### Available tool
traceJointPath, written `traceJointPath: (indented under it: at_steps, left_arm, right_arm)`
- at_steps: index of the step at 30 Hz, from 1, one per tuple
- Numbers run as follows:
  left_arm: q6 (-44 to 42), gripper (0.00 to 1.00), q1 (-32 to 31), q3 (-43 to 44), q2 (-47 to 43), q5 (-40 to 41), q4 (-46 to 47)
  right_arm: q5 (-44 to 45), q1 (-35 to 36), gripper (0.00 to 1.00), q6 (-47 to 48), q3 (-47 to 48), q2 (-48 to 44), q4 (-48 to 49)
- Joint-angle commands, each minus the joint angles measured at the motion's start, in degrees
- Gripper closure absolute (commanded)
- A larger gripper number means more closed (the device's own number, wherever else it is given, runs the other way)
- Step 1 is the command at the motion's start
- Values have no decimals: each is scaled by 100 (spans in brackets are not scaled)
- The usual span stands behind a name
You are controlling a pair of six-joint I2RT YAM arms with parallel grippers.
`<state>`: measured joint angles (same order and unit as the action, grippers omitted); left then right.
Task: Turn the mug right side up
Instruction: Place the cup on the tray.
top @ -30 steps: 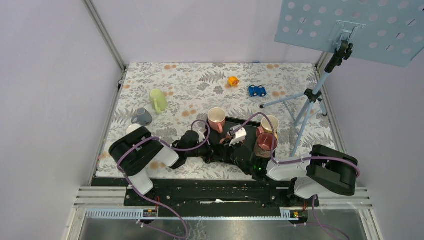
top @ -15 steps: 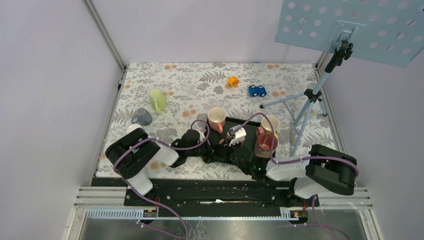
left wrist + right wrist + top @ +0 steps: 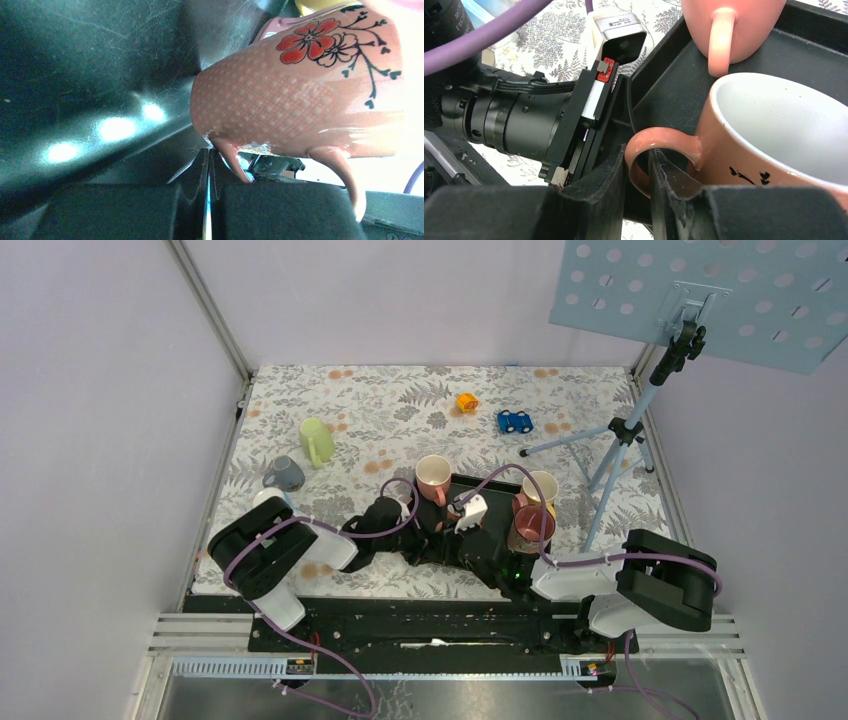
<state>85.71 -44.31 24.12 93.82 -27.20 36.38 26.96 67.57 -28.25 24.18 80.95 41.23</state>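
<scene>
From above, the left arm (image 3: 300,545) and right arm (image 3: 600,580) lay low over the black tray (image 3: 497,508) at the near side of the table (image 3: 380,410). Their wrists met there and hid the mug. A pink cup (image 3: 433,478) stood at the tray's far left corner, and a yellow cup (image 3: 541,487) and a brown cup (image 3: 530,528) stood at its right end.

In the left wrist view, the left fingers (image 3: 212,200) were clenched on nothing. The mug (image 3: 295,95), salmon with a red flower, sat in the tray just beyond them with its handle toward the camera.

In the right wrist view, the right fingers (image 3: 618,172) were grasping the mug's handle, one on each side. The mug's white inside showed, and whether it stood fully upright could not be told.
</scene>
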Motion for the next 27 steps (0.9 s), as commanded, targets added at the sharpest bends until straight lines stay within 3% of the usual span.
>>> traceJointPath:
  at_steps: [1,20,27]
  left_arm:
    - [-35,100,132,424,-173,548,616]
    - [-295,100,131,591,-160,584,373]
    - [-435,100,119,659,-200,636,176]
  right_arm:
    - [-379,195,71,-298,87,-34,-500]
    - [-152,204,72,-462,-243,-350,-472]
    - [-109,204,95,-477,-487,-516,-332]
